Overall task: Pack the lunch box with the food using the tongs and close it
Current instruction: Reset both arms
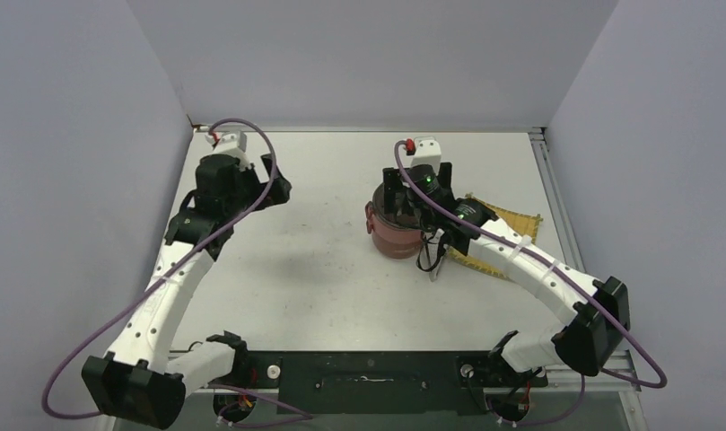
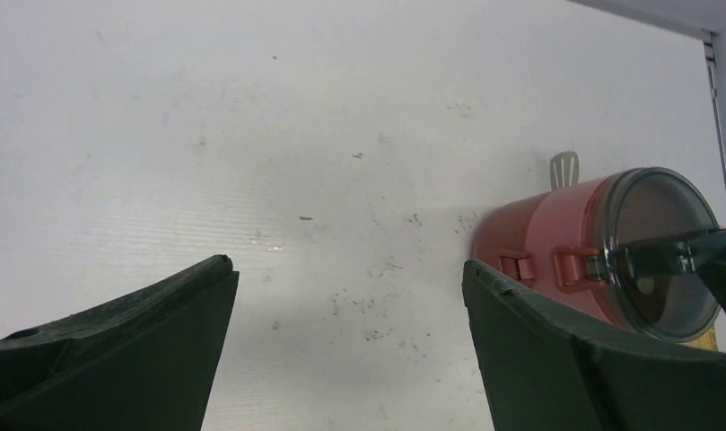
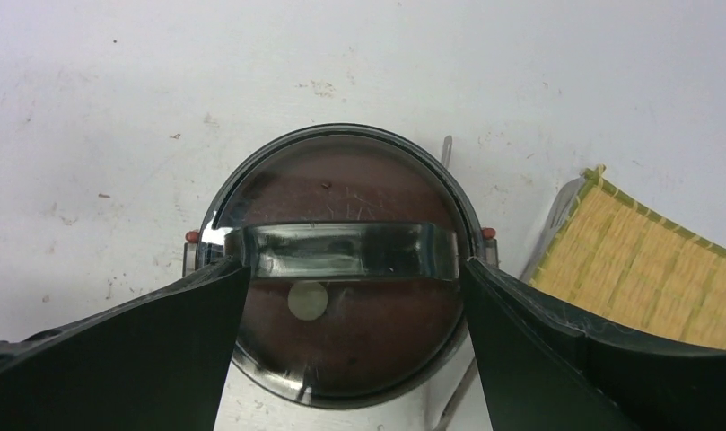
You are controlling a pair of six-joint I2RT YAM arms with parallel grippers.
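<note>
The lunch box (image 1: 395,235) stands closed near the table's middle, a dark-red stack under a clear lid with a clear handle (image 3: 341,251). My right gripper (image 1: 417,189) hovers straight over it. In the right wrist view it (image 3: 354,269) is open, one fingertip at each end of the handle. The tongs (image 3: 556,211) lie on the table just right of the box, partly hidden behind it; one tip (image 2: 564,169) shows past the box. My left gripper (image 1: 274,184) is far to the left, open over bare table (image 2: 345,269). The food is hidden.
A yellow woven mat (image 1: 511,224) lies right of the box, under the right arm; its corner (image 3: 646,269) shows in the right wrist view. Grey walls close the table on three sides. Small crumbs dot the white surface (image 2: 377,296).
</note>
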